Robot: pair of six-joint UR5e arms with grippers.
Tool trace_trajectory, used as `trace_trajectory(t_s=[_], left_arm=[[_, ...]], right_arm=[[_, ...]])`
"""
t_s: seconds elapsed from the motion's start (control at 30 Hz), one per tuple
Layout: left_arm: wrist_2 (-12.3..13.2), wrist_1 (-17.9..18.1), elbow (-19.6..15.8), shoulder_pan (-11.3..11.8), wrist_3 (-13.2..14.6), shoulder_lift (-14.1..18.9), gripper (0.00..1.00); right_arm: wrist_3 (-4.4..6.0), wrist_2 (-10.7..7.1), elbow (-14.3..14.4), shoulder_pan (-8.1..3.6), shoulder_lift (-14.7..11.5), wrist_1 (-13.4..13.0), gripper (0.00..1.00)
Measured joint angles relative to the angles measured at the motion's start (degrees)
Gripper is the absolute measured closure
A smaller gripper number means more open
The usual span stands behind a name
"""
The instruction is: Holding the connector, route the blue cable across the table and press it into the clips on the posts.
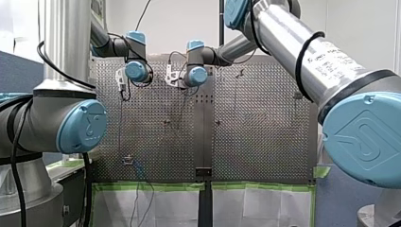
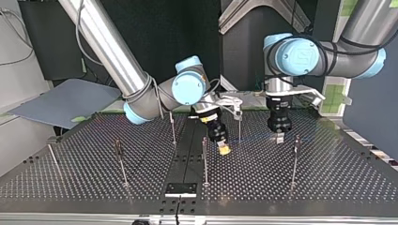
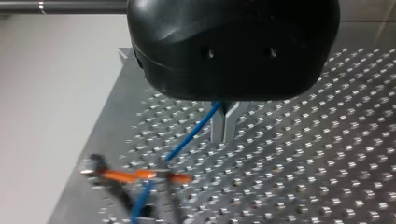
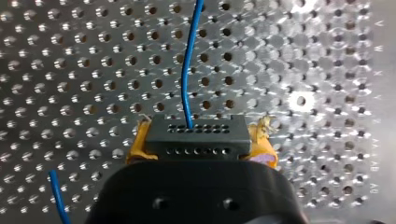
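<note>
My right gripper (image 2: 224,149) has its yellow pads closed on the connector (image 4: 194,135), clasping it by both ends, high over the table (image 2: 328,178) beside its centre seam. The cable (image 4: 187,70) leaves the connector's face and runs off across the holes. My left gripper (image 3: 224,126) has its metal fingers all but together with the cable passing between them — a guide more than a clamp, I'd judge. From there the cable drops to an orange clip (image 3: 140,176) near the table's edge.

The step in hand looks like carrying the line to the next post (image 2: 205,159). To do it well, hold the connector level and let the cable slide through the left fingers — taut, without yanking that clip. Then line up over the clip's mouth before pressing down.
</note>
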Motion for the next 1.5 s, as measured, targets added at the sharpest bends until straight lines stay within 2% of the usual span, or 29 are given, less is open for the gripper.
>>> trace_trajectory(t_s=[0.23,0.47,0.77,1.07,1.3,1.5], left_arm=[[1.0,2.1,-3.0,-0.3,-0.6,-0.5,1.0],[0.5,4.3,-6.4,-0.8,-0.4,-3.4,1.0],[0.8,8.3,-10.1,-0.9,-1.4,-7.9,1.0],[2.1,12.0,-11.0,-1.4,-1.7,-12.3,1.0],[2.8,13.9,-11.0,-1.4,-2.4,-15.4,1.0],[3.8,16.4,-10.9,-1.2,-2.8,-18.5,1.0]], right_arm=[[0.02,0.0,2.2,-0.08,0.0,0.3,1.0],[-0.07,0.12,5.2,-0.04,0.0,0.6,1.0],[-0.22,1.31,9.6,-0.15,0.0,0.5,1.0],[-0.48,1.63,14.2,-0.2,0.0,-0.1,1.0],[-0.46,1.66,17.4,-0.24,0.1,-2.4,1.0],[-0.39,1.65,19.3,-0.75,1.0,-3.6,1.0]])
